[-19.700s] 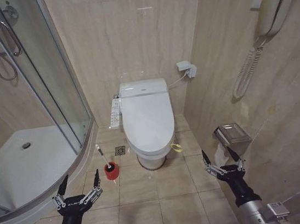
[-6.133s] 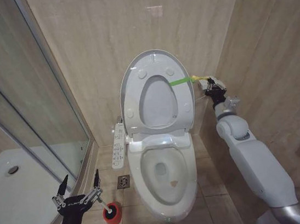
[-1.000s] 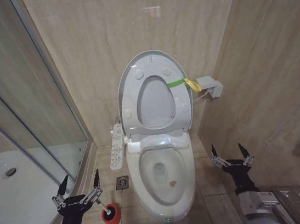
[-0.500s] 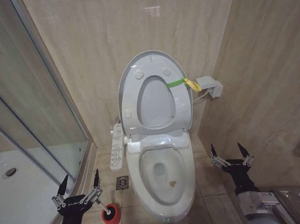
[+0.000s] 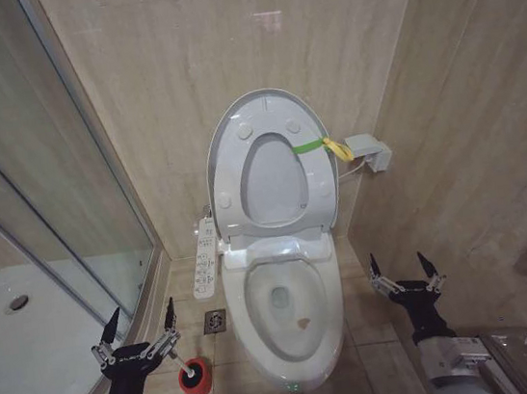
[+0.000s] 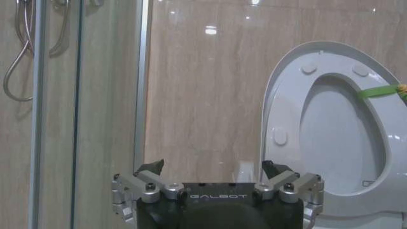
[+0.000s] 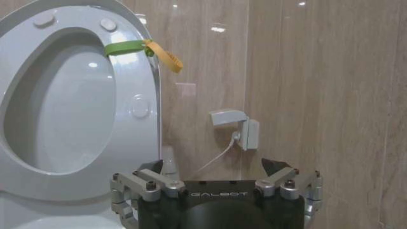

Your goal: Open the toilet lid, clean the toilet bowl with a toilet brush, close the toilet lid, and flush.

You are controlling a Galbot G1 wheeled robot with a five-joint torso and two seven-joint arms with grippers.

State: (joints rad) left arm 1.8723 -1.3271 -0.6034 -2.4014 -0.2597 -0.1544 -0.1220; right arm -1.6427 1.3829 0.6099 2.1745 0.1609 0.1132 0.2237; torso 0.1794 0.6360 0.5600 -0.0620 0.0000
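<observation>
The toilet lid (image 5: pixel 271 178) stands upright against the back wall with the seat ring raised against it. A green-and-yellow strap (image 5: pixel 323 144) hangs at its right edge. Below it the toilet bowl (image 5: pixel 246 301) lies uncovered, with a small brown spot inside. The toilet brush (image 5: pixel 179 362) stands in its red cup (image 5: pixel 195 379) on the floor, left of the bowl. My left gripper (image 5: pixel 141 310) hovers open just above and left of the brush. To the right of the bowl my right gripper (image 5: pixel 397 259) is held low, open and empty. The left wrist view takes in the lid (image 6: pixel 343 138), as does the right wrist view (image 7: pixel 64 109).
A glass shower enclosure (image 5: pixel 48 186) and its white tray (image 5: pixel 29 335) take up the left side. A buttoned side panel (image 5: pixel 206 258) and a floor drain (image 5: pixel 216 321) lie left of the bowl. A wall socket box (image 5: pixel 370 152) sits right of the lid, and a metal holder (image 5: pixel 518 358) is at the lower right.
The lid, shut in the earliest frame, stands upright. My right arm, up at the strap six seconds ago, has come down beside the bowl. Nothing moved in the last second.
</observation>
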